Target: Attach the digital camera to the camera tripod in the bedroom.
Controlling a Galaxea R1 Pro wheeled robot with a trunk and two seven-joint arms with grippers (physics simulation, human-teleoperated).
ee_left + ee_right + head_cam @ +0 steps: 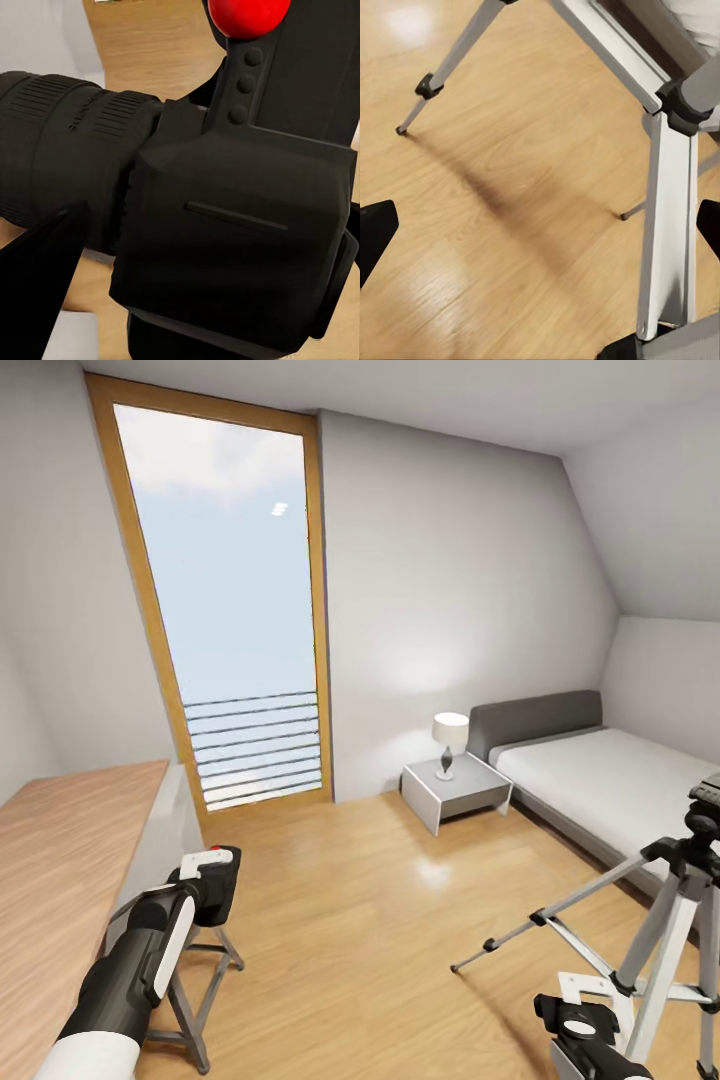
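So the head view had the left gripper [208,872] raised at lower left, clamped on the camera [218,885], with a tiny red button just peeking out on top. That shot barely showed the camera at all, but the left wrist view was basically all camera [225,225]: ribbed lens barrel sticking out one way, boxy black body, big red button [247,15] at the edge, and a dark finger [37,285] low in the corner. The tripod [670,900] stood at the far right of the head view, well apart from the camera, silver legs spread on the floor [380,920] and its dark head cut off by the edge. The right gripper [585,1025] sat low just beside the tripod's near legs; its jaws looked spread and were holding nothing. The right wrist view gave the close-up the head view didn't: a flat silver leg [667,225] with a black joint, a thinner leg ending in a black foot, and their shadows on the boards, with both dark fingertips [375,232] out at the edges. Room-wise: light wood floor, white walls, sloped ceiling, a tall wood-framed window [230,610] with railing bars, a grey bed [600,780], a white nightstand [455,790] with a lamp [449,743], and a wooden desk [60,880] along the left.
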